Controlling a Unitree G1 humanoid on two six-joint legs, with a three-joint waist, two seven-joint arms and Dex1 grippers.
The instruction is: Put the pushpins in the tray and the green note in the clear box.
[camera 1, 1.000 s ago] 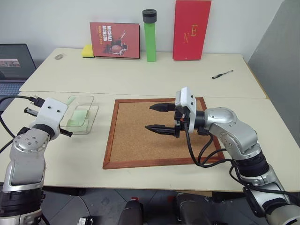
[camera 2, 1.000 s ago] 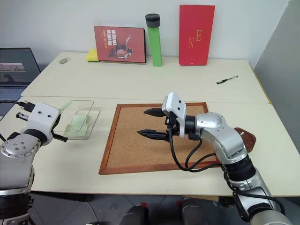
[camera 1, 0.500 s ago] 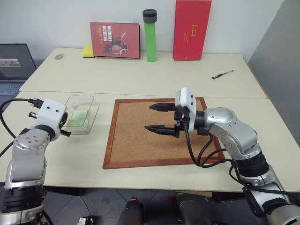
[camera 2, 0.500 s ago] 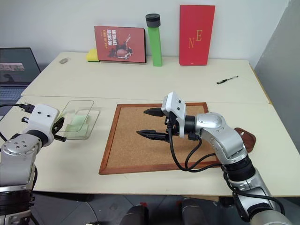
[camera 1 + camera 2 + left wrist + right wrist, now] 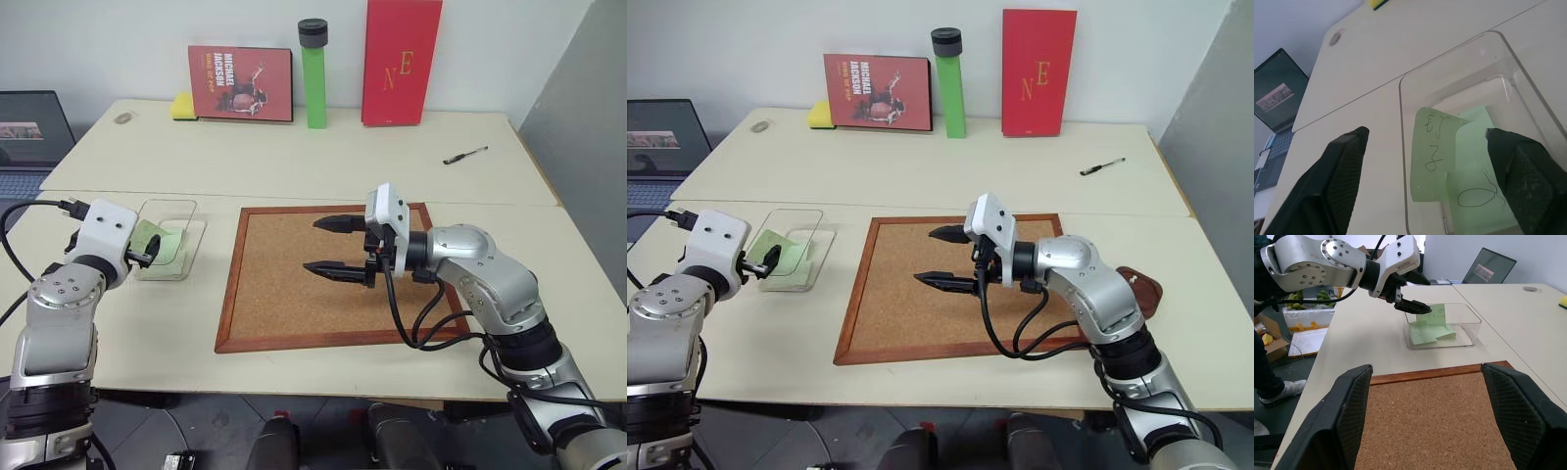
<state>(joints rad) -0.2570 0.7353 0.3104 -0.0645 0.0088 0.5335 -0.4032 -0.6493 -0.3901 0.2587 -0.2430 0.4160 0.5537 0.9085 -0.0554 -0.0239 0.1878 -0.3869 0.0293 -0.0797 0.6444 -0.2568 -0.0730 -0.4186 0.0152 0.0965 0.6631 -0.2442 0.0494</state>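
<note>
The clear box (image 5: 172, 205) sits on the table to the left of the corkboard. A pale green note (image 5: 1434, 155) with handwriting stands curled inside it, over another green note (image 5: 1476, 196) lying flat. My left gripper (image 5: 1432, 191) is open at the box's near end. Its fingers (image 5: 1344, 171) stand wide on either side of the upright note and touch it on neither side. My right gripper (image 5: 312, 245) hovers open over the corkboard, pointing left, with nothing in it. The reddish-brown tray (image 5: 1141, 290) peeks out behind my right arm. The pushpins are out of view.
A wood-framed corkboard (image 5: 294, 304) fills the table's middle. Along the back wall stand a red album cover (image 5: 240, 83), a tall green cylinder (image 5: 313, 78) and a red book (image 5: 402, 64). A yellow sponge (image 5: 182, 106), a pen (image 5: 463, 155) and a laptop (image 5: 29, 137) lie farther off.
My left gripper has gone from shut to wide open at the clear box, and a green note now stands loose between its fingers. The right arm has not moved.
</note>
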